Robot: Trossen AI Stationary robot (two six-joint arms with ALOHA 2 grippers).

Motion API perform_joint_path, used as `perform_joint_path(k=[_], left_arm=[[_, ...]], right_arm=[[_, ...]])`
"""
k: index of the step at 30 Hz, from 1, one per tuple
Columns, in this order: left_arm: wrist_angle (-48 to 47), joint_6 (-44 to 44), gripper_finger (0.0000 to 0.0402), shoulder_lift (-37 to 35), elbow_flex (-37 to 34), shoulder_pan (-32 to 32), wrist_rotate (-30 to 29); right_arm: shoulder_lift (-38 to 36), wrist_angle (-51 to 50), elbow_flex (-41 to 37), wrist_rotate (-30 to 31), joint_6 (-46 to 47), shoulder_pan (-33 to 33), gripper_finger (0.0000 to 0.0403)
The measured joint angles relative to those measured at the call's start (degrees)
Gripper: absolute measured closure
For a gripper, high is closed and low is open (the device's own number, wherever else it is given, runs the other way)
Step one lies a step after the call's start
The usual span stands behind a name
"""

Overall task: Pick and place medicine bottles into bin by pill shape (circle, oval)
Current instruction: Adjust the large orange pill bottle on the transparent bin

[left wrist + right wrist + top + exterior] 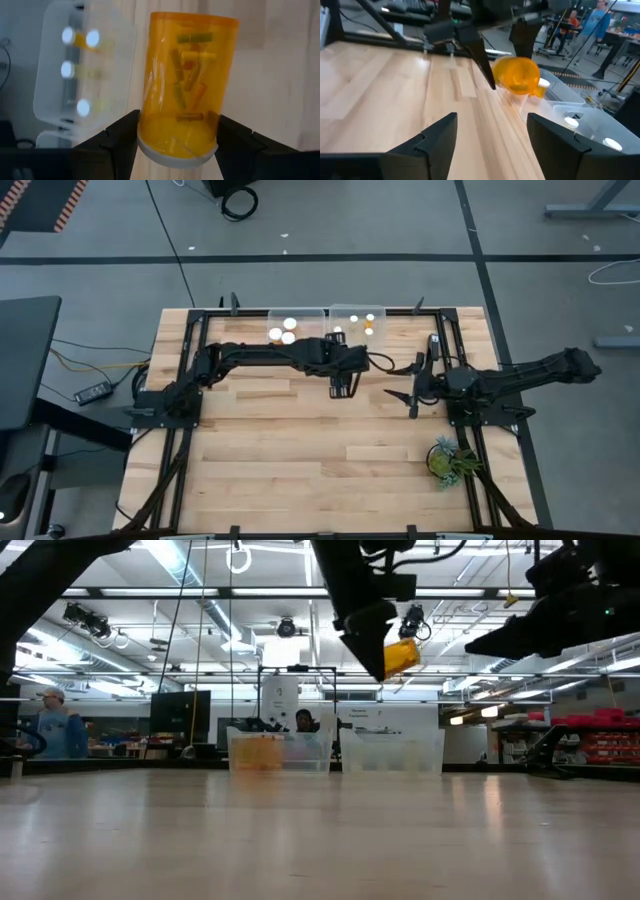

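Observation:
My left gripper point(343, 385) is shut on an orange-amber bottle point(185, 85) with oblong pills inside, well above the table's middle; the bottle also shows in the low view point(400, 655) and the right wrist view point(517, 74). My right gripper point(410, 395) hangs open and empty to the right of it, its fingers point(437, 137) spread. Two clear bins stand at the far edge: the left bin point(297, 312) and the right bin point(345, 310), each holding white-capped bottles point(283, 331). My left gripper pinches the bottle's wall just above its white cap point(145, 127) between its two fingers, one on each side. The fingers slant down from above. The bottle is lifted clear of the table and tilted, its closed bottom pointing away from the gripper.
A green plant point(450, 460) stands near the table's right near corner. The black frame rails point(190, 380) run along the table's left and right sides. Bare wood point(300, 450) lies between the arms and the near edge. People show in the room beyond.

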Motion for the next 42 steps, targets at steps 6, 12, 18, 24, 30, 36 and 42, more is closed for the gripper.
perform_joint_path(k=[6, 12, 18, 24, 30, 36, 42], left_arm=[[3.8, 0.1, 0.0179, 0.1, 0.0, -1.9, 0.0], [4.9, -0.2, 0.0176, 0.1, 0.0, -4.1, 0.0], [6.0, -2.4, 0.0178, 0.1, 0.0, -5.4, 0.0], [6.2, -2.9, 0.0176, 0.1, 0.0, -6.0, 0.0], [8.0, -2.8, 0.0177, 0.2, 0.0, -6.0, 0.0], [8.5, -2.4, 0.0177, 0.2, 0.0, -6.0, 0.9], [8.7, -0.9, 0.0177, 0.2, 0.0, -6.0, 1.1]], right_arm=[[4.0, 0.2, 2.8, -0.3, -1.2, -0.2, 0.0122], [6.4, 1.3, 3.2, -0.3, -1.3, -0.2, 0.0094], [9.6, 6.4, 3.2, -2.5, -1.6, -0.2, 0.0079], [13.6, 11.7, 3.2, -2.8, -3.0, -0.2, 0.0077], [17.2, 18.1, 3.2, -4.8, -3.0, -0.2, 0.0077], [18.3, 22.5, 3.3, -4.8, -4.0, -0.2, 0.0077], [18.3, 22.8, 3.3, -4.8, -4.3, -0.2, 0.0097]])
